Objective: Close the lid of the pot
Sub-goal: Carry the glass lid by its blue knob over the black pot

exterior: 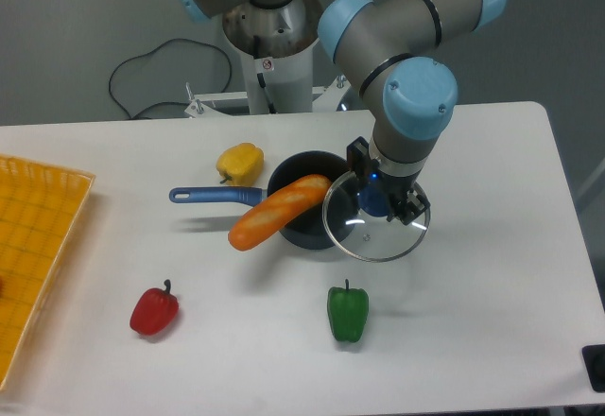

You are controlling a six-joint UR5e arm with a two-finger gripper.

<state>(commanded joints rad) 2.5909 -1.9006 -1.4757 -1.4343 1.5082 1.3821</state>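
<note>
A small round dark saucepan [301,210] sits mid-table, its long handle pointing left. A long bread loaf [279,213] lies across its rim. The round glass lid [376,222] hangs at its right, under the two-finger gripper [380,200].

Arm [406,28]: grey metallic tube links, fat cylindrical joints, each capped in light blue plastic. Black rings at joint seams. Wrist joint cap [419,95] round, light blue, small dark screw dots around rim. Base column [269,52] silver-white, small red-and-white round sticker on front. Black cable [142,76] loops left of base. Gripper [380,192] black, compact, blocky, blue glow at centre.
</note>
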